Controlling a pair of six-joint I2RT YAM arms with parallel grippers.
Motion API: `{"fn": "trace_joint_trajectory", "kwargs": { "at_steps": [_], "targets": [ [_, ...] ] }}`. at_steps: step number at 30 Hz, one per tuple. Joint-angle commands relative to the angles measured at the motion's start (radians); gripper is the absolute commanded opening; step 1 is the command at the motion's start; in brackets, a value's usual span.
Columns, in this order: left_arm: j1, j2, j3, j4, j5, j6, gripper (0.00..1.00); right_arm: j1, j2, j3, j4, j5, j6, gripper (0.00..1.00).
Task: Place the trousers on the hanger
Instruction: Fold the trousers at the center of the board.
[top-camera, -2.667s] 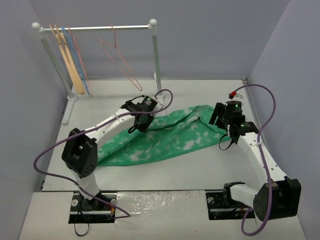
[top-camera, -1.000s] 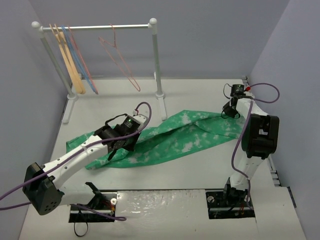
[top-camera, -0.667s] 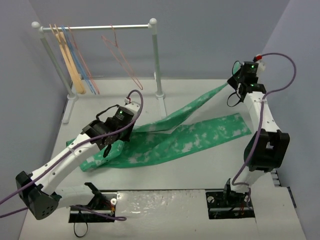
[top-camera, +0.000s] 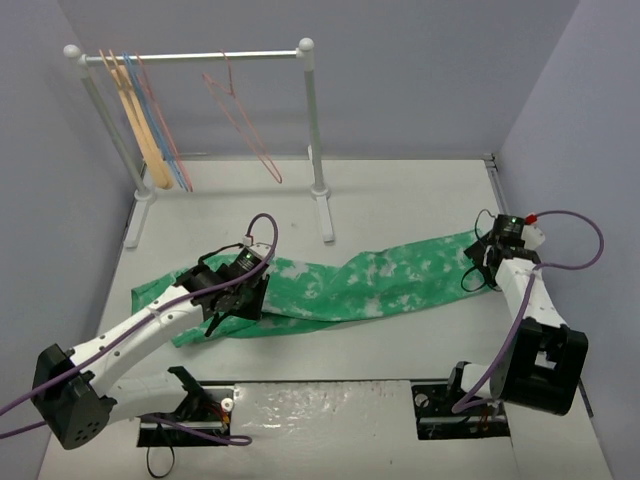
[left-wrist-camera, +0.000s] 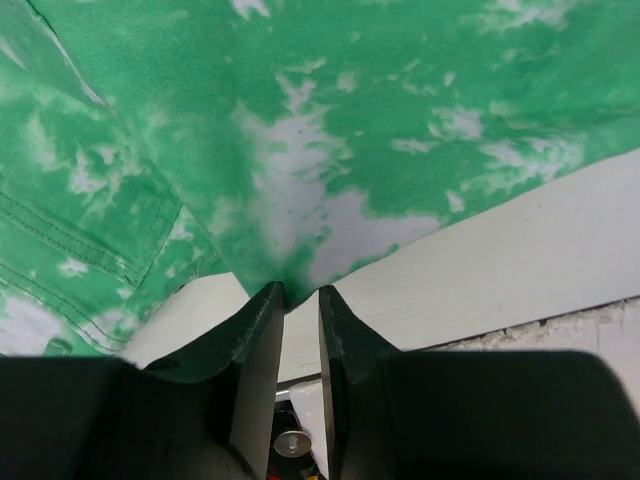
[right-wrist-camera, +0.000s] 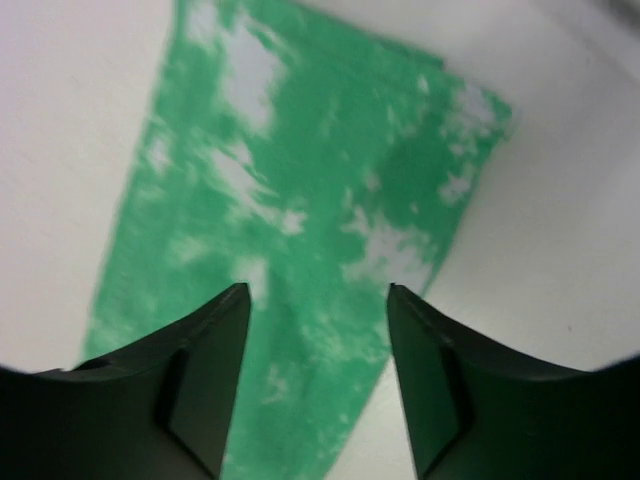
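The green tie-dye trousers (top-camera: 380, 280) lie flat across the table from left to right. My left gripper (top-camera: 236, 290) is over their left part. In the left wrist view it (left-wrist-camera: 301, 292) is shut on a pinched fold at the near edge of the trousers (left-wrist-camera: 350, 120). My right gripper (top-camera: 480, 262) is at the right end of the legs. In the right wrist view it (right-wrist-camera: 315, 290) is open above the trousers (right-wrist-camera: 330, 160), touching nothing. The thin pink hanger (top-camera: 243, 118) hangs alone on the rail at the back, far from both grippers.
A white clothes rack (top-camera: 313, 130) stands at the back of the table with its rail (top-camera: 190, 57) on top. A tan wooden hanger (top-camera: 140, 120) and light blue wire hangers (top-camera: 168, 150) hang at its left end. Walls close in the table on three sides.
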Motion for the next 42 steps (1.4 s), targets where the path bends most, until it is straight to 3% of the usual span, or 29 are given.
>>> {"fn": "trace_joint_trajectory", "kwargs": {
  "at_steps": [1,2,5,12,18,24,26,27,34,42],
  "targets": [
    [0.001,-0.091,0.069,-0.055,0.031,-0.018,0.38,-0.001,-0.012,0.236,0.006,0.093,-0.083,0.59],
    [0.002,-0.095,0.074,-0.063,0.027,-0.022,0.45,-0.001,0.027,0.281,0.002,0.080,-0.126,0.59],
    [0.003,-0.099,0.099,-0.071,-0.006,-0.036,0.51,-0.005,0.151,0.384,-0.014,0.041,-0.240,0.59],
    [0.083,-0.025,0.161,-0.032,-0.082,-0.051,0.51,-0.074,0.445,0.511,-0.013,-0.083,-0.401,0.59],
    [0.289,0.005,0.119,0.031,0.014,-0.025,0.51,-0.085,0.584,0.573,0.004,-0.149,-0.466,0.59],
    [0.305,0.011,0.108,0.054,0.022,-0.017,0.51,-0.084,0.620,0.566,0.027,-0.156,-0.448,0.53],
    [0.305,0.017,0.096,0.061,0.029,-0.019,0.51,-0.079,0.616,0.547,0.054,-0.139,-0.429,0.42],
    [0.305,0.021,0.093,0.061,0.032,-0.019,0.51,-0.079,0.615,0.542,0.055,-0.130,-0.428,0.42],
    [0.305,0.038,0.082,0.073,0.037,-0.006,0.51,-0.050,0.592,0.539,0.062,-0.080,-0.431,0.00],
    [0.306,0.043,0.091,0.071,0.034,0.004,0.51,0.008,0.512,0.587,0.057,-0.064,-0.473,0.00]
  ]
}}
